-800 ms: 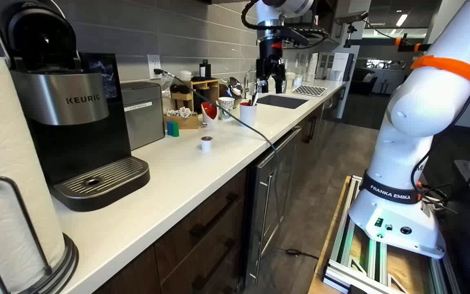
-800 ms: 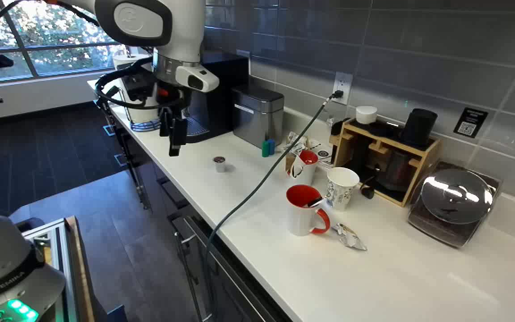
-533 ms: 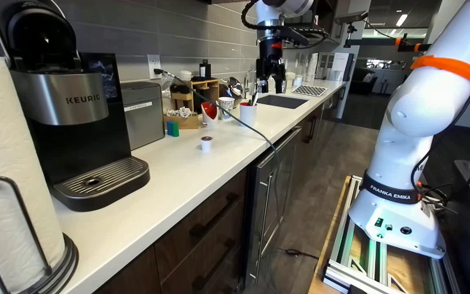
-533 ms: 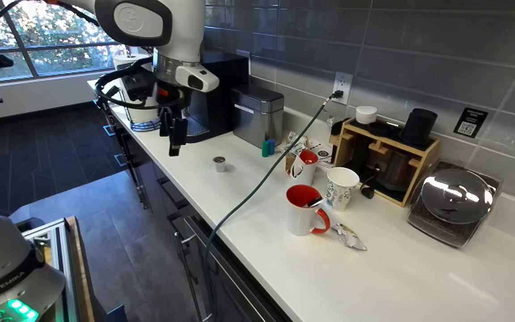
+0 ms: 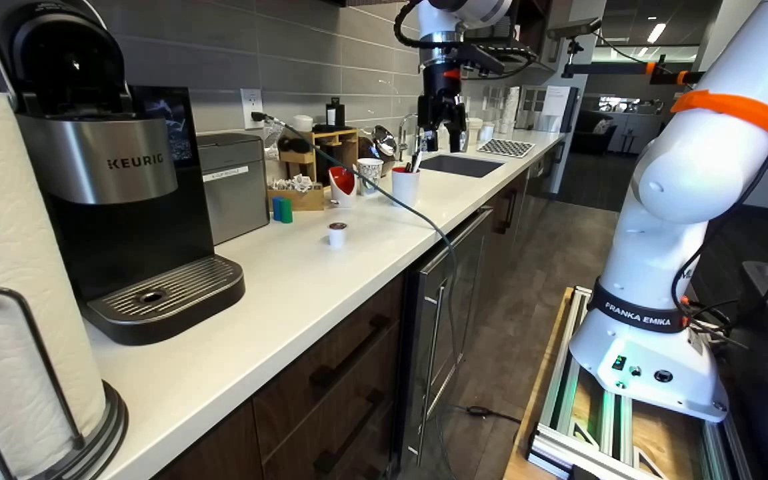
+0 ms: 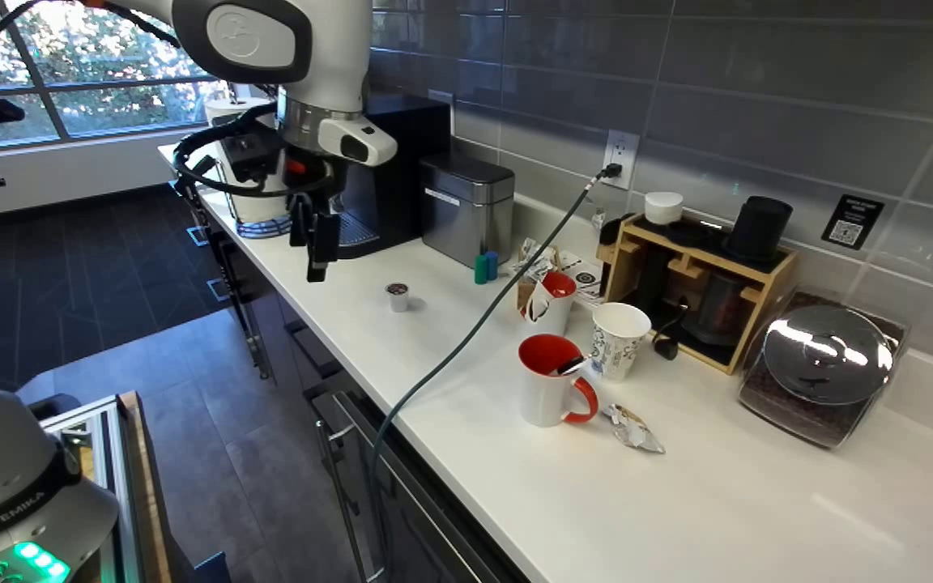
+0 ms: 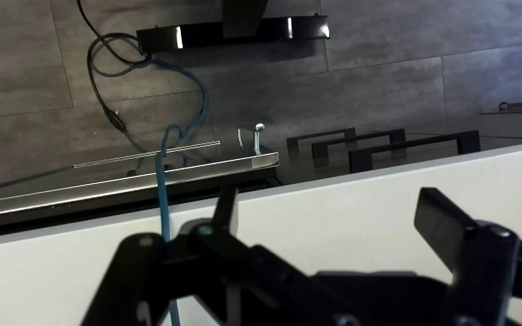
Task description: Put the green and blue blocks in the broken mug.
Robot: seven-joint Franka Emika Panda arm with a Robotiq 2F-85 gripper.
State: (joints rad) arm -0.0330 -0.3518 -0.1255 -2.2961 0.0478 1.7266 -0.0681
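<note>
Gripper [image 7: 329, 201] spread and empty above the counter [image 6: 717, 502]. In both exterior views, a green block [image 6: 480, 270] and blue block [image 6: 492, 266] stand side by side, left of the broken mug [image 6: 560, 312]. The first pick seems pending; the next move likely calls for reaching across to one block.

Keurig coffee maker [image 5: 111, 167] on wht counter [image 5: 291, 273], btwn paper towel roll [image 5: 24, 233] & lidded metal bin [image 5: 234, 193]. Pwr cord [image 7: 162, 194] plugged in wall outlet [image 6: 623, 147], strung diag. over counter, down past front edge. Red-handled wht mug [image 6: 543, 398] upright, pen [image 6: 572, 366] leaning inside. Patterned paper cup [image 6: 619, 352] nr. wooden organizer [image 6: 685, 265]; crumpled foil wrapper [image 6: 635, 429] just beside mug. QR label [image 6: 853, 223] on tile wall [image 6: 758, 97], txt too small for me.
</note>
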